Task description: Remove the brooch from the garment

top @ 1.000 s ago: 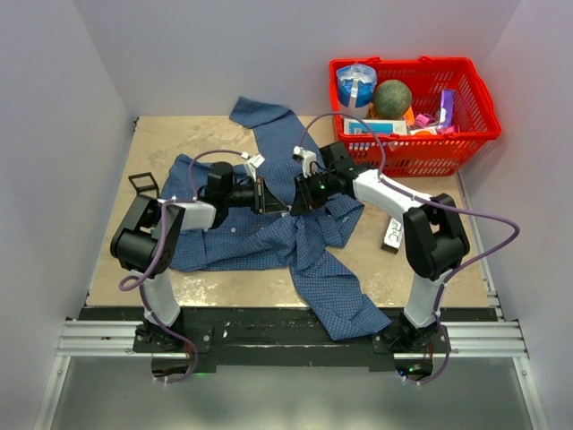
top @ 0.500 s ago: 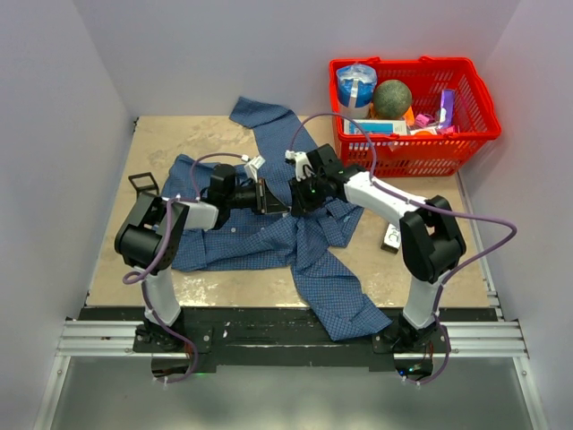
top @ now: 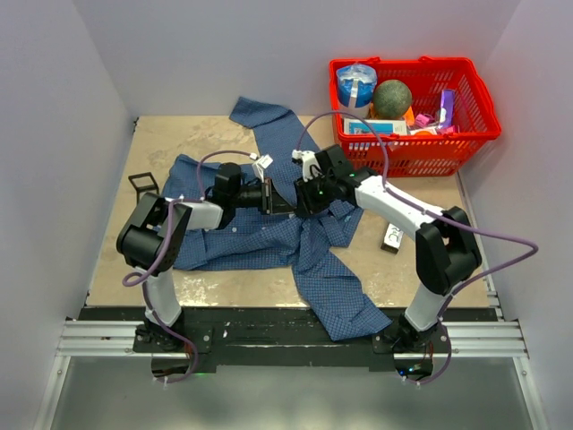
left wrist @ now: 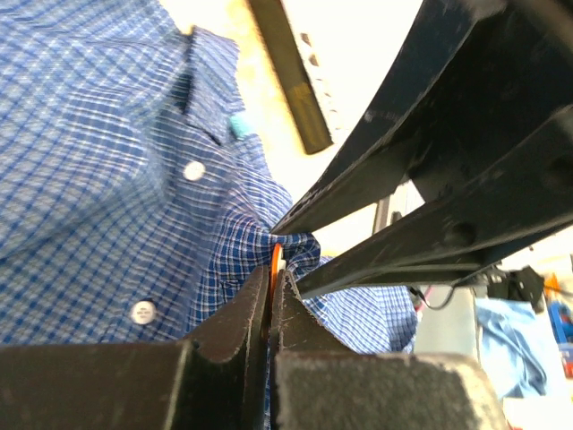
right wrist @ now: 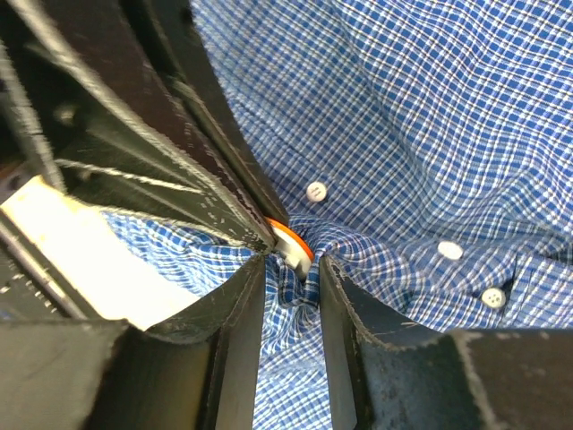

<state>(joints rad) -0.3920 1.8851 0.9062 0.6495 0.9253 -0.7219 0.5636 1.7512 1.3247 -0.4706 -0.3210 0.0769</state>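
The garment (top: 260, 240), a blue checked shirt, lies spread over the table's middle. Both grippers meet tip to tip above its front. My left gripper (top: 285, 199) is shut on the brooch (left wrist: 276, 258), a thin orange disc seen edge-on between its fingertips (left wrist: 255, 296), with the cloth (left wrist: 107, 179) pulled up into a peak around it. My right gripper (right wrist: 291, 269) faces it with its jaws apart. A bunched fold of shirt (right wrist: 430, 134) lies between them, just under the brooch (right wrist: 291, 240) and its white back. White buttons dot the cloth nearby.
A red basket (top: 403, 64) full of assorted items stands at the back right. A small white box (top: 391, 235) lies right of the shirt, and a black clip (top: 143, 184) lies to its left. Grey walls close in three sides.
My right gripper's jaws have spread wider around the fold. The right arm's elbow has swung out to the right. The left gripper has shifted slightly right, still pinching the brooch.
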